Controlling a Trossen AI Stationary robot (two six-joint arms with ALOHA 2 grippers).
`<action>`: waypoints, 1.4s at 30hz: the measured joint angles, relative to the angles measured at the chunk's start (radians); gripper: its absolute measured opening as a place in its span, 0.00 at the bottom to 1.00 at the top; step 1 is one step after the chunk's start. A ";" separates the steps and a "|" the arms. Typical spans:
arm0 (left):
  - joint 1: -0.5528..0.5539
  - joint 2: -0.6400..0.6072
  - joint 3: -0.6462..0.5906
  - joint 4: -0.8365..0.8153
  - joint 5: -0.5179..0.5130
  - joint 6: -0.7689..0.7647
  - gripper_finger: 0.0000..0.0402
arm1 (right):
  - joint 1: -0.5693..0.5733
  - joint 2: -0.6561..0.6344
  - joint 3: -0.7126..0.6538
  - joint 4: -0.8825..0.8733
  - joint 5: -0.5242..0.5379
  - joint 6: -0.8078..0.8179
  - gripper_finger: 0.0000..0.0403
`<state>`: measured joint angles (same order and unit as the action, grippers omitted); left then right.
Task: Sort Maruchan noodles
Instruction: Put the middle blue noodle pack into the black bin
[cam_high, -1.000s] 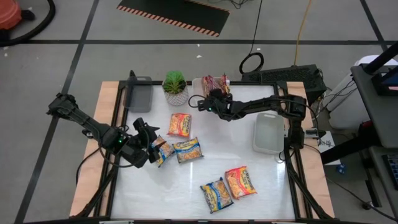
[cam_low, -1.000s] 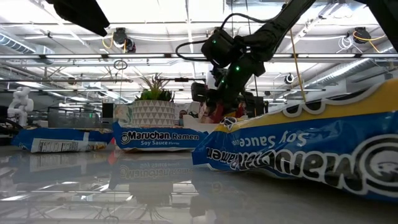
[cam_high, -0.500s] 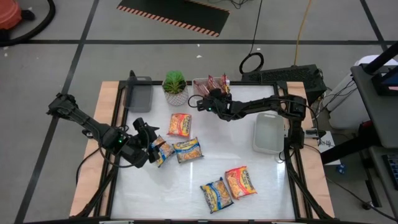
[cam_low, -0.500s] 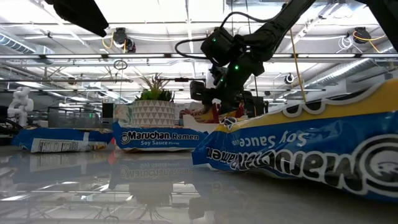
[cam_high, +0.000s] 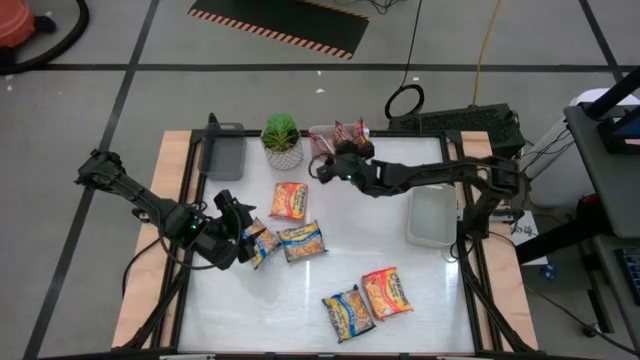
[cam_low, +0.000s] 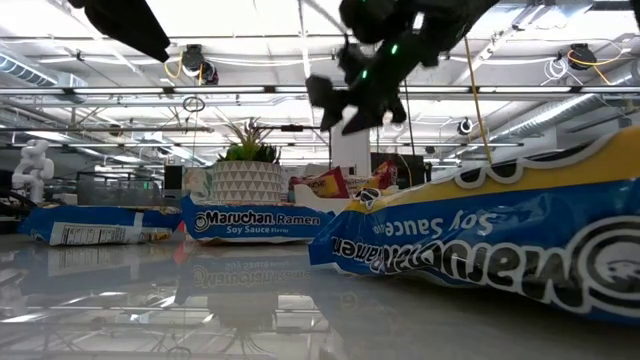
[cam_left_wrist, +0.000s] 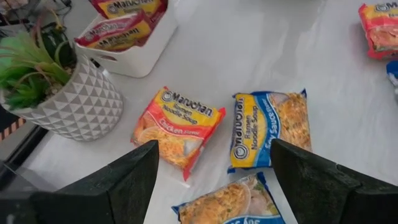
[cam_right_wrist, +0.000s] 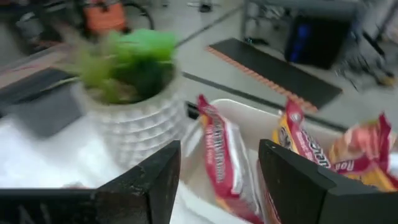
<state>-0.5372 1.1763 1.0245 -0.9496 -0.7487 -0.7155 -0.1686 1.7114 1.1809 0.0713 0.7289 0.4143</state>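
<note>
The right end effector (cam_high: 333, 160) stands open and empty, risen clear of the white tray (cam_high: 316, 133) with red packets (cam_high: 345, 131), so it can now go to the red packet (cam_high: 289, 200) on the bench (cam_high: 330, 265).

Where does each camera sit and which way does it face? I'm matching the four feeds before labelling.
High view: overhead, straight down on the table; both arms show.
Low view: at tabletop height, looking across the packets into the room; the right hand hangs above.
Left wrist view: on the left arm, past its open fingers toward the packets.
Right wrist view: on the right arm, open fingers, facing the white tray.
Shared: the potted plant appears in every view.
</note>
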 joint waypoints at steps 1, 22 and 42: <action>-0.001 0.000 0.000 -0.003 0.004 0.000 0.78 | 0.019 -0.019 0.000 -0.010 -0.001 -0.034 0.52; -0.003 0.000 0.000 -0.090 0.042 -0.040 0.78 | 0.424 -0.049 -0.019 -0.153 -0.323 -0.137 0.52; -0.010 0.000 0.000 -0.104 0.041 -0.110 0.78 | 0.433 0.083 -0.020 -0.195 -0.554 -0.007 0.58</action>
<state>-0.5469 1.1763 1.0245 -1.0538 -0.7074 -0.8258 0.2642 1.7946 1.1606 -0.1238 0.1748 0.4072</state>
